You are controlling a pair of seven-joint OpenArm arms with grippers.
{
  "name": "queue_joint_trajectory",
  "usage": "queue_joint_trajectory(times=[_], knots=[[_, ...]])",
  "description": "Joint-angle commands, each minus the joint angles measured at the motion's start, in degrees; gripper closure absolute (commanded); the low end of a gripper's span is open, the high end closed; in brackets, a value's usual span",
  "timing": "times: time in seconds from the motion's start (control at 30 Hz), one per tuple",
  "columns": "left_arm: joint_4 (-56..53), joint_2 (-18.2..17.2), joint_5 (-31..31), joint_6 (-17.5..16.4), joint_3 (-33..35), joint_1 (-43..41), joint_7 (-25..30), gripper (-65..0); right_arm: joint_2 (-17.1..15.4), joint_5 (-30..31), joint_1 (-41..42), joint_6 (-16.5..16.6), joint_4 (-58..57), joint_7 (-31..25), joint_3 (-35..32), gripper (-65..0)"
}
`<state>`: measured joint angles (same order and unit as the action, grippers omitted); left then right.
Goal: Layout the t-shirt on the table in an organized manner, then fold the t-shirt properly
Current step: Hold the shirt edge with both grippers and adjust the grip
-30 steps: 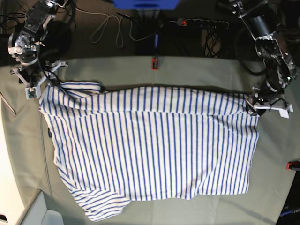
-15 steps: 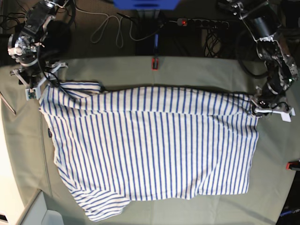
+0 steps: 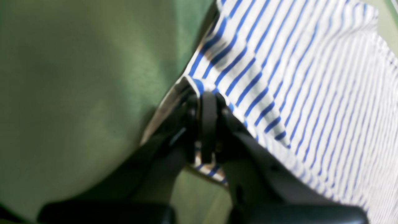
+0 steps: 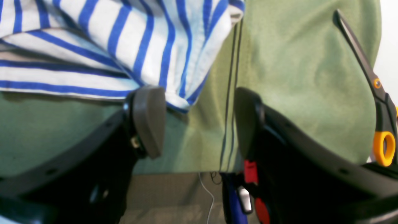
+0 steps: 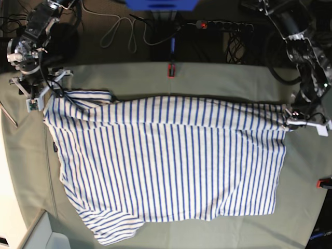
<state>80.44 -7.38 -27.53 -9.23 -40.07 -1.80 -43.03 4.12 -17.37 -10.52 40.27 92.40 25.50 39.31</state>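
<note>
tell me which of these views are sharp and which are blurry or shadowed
Base view: sharpest and evenly lit, the t-shirt stripes crisp on the table. Left wrist view: soft throughout, the table a dark green blur at left, stripes fading toward the right, the left end effector a near-black shape. Right wrist view: stripes and right end effector close and slightly blurred, with bright glare at the right edge.

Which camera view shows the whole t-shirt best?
The base view: the t-shirt lies spread across the table, all edges visible. The left wrist view shows one pinched corner; the right wrist view shows only a striped edge.
</note>
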Motion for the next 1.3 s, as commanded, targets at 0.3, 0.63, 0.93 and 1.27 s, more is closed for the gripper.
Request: queue_joint_trajectory(times=[0.3,0.63,0.93,1.27], knots=[[4.9,-0.2,-5.0,-0.2,-0.6,-3.8,1.1,-0.2,-0.8,0.7,0.5,-0.3,0.9,-1.0,0.1,-35.8],[6.1,-0.2,-5.1,-0.3,-0.6,-4.4,1.1,-0.2,-0.6,0.7,3.5,-0.3,0.1,-0.6,0.1,-35.9],[5.9,-0.2,-5.1,-0.2,-0.6,-4.0,1.1,-0.2,-0.6,0.7,3.3,-0.3,-4.1,-0.8,0.3,-35.8],[6.1,-0.2,-5.1,0.0,-0.6,-4.0,1.1,-0.2,-0.6,0.7,3.2,-0.3,-4.3,-0.6,0.2,-15.9]])
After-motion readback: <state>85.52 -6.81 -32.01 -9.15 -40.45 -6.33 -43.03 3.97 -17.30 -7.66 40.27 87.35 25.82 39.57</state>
